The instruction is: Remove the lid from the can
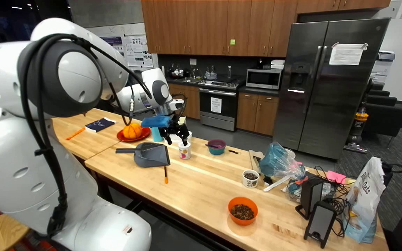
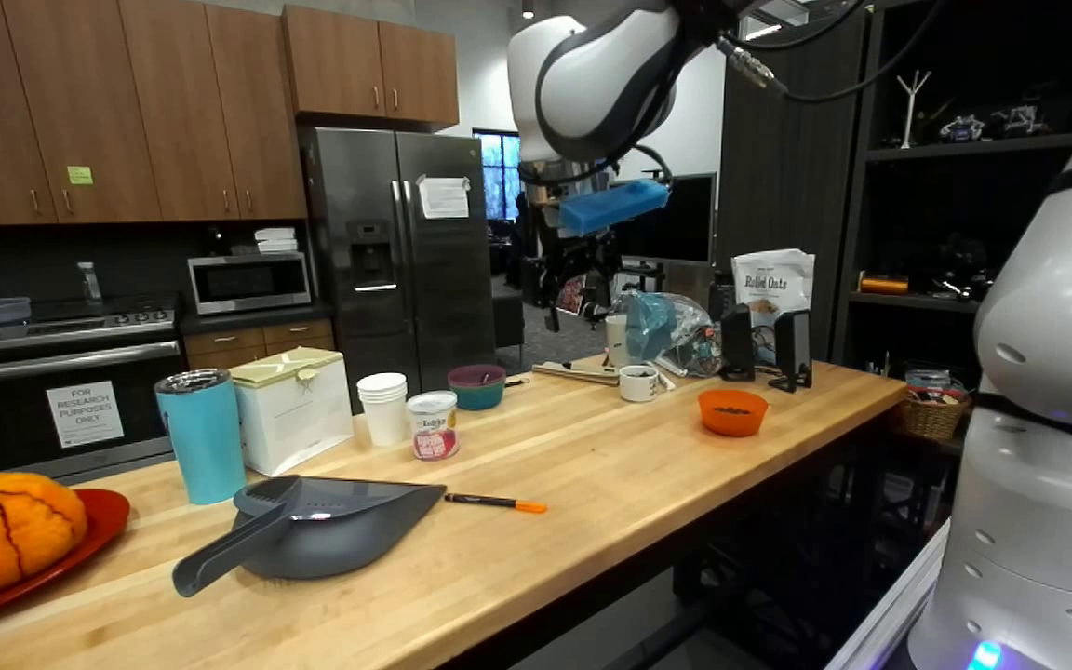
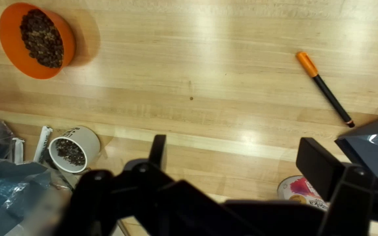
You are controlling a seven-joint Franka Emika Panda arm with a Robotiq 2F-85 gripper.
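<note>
The can (image 2: 434,435) is white with a pink label and stands upright on the wooden table. Its pale lid (image 2: 431,402) sits on top. In an exterior view the can (image 1: 184,152) shows just below my fingers, which partly cover its top. In the wrist view the can (image 3: 302,191) is partly hidden behind one finger, and its lid is hidden. My gripper (image 3: 235,149) is open and empty, its fingers wide apart. In an exterior view the gripper (image 2: 575,312) hangs well above the table, apart from the can and off to its side.
A stack of white cups (image 2: 382,409), a white box (image 2: 299,419), a teal bowl (image 2: 478,389) and a grey dustpan (image 2: 341,530) stand near the can. An orange-capped marker (image 3: 326,90), an orange bowl (image 3: 69,42) and a white cup (image 3: 90,144) are also on the table.
</note>
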